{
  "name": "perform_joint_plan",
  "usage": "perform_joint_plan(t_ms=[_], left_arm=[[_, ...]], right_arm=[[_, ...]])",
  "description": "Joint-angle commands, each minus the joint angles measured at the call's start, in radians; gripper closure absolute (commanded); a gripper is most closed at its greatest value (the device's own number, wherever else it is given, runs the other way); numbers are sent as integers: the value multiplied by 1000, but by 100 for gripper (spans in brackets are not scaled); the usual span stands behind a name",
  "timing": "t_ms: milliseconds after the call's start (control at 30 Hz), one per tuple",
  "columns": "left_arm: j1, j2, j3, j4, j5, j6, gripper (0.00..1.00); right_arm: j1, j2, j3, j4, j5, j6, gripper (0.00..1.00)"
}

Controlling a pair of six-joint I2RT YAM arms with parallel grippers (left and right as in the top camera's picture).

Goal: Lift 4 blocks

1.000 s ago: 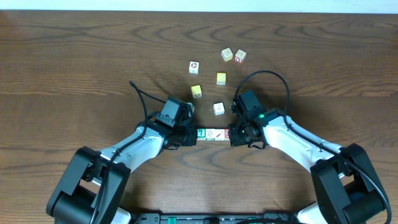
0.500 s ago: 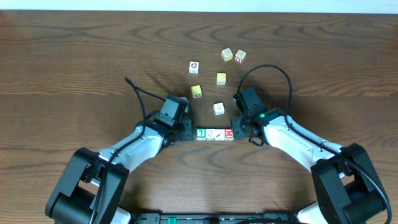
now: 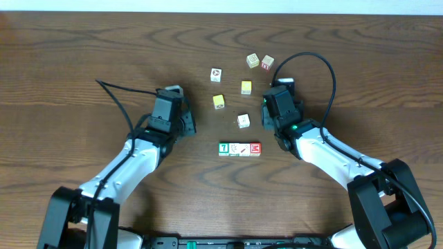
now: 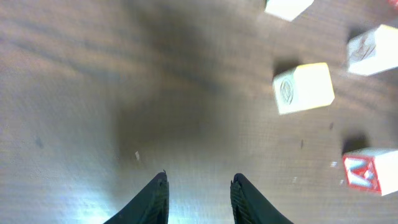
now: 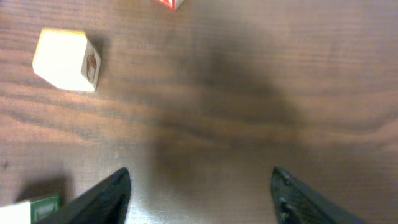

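Blocks [image 3: 239, 149]: overhead, four in a touching row on the tabletop [image 3: 83, 62]. The left gripper [image 3: 187, 119] and right gripper [image 3: 268, 119] have released them and backed off, so the lift looks done.
Left wrist: fingers [image 4: 155, 202] parted, empty.
Right wrist: fingers [image 5: 106, 198] wide apart, empty.

Our tabletop robotics bench: wood-grain table [image 3: 69, 55], left arm [image 3: 131, 162] and right arm [image 3: 325, 149] from six o'clock, toy cubes [image 3: 246, 87] toward twelve.

The left gripper [image 4: 198, 186] hung over the brown wooden table [image 4: 93, 93], fingers apart, nothing between them. A pale yellow wooden cube [image 4: 303, 88] lay ahead-right, and a red-lettered white cube [image 4: 372, 171] lay nearer.
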Motion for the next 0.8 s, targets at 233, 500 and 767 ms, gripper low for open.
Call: perform_joint_plan(t_ms=[233,500,767], left_arm=[[60,-338,26,2,-16,148,61],[67,-629,26,-112,-16,148,34],[66,-756,26,-194,-15,147,29]], right_arm=[[-15,1,7,198,65,-217,1],[-13,1,7,192,53,-217,1],[-13,1,7,192,53,-217,1]])
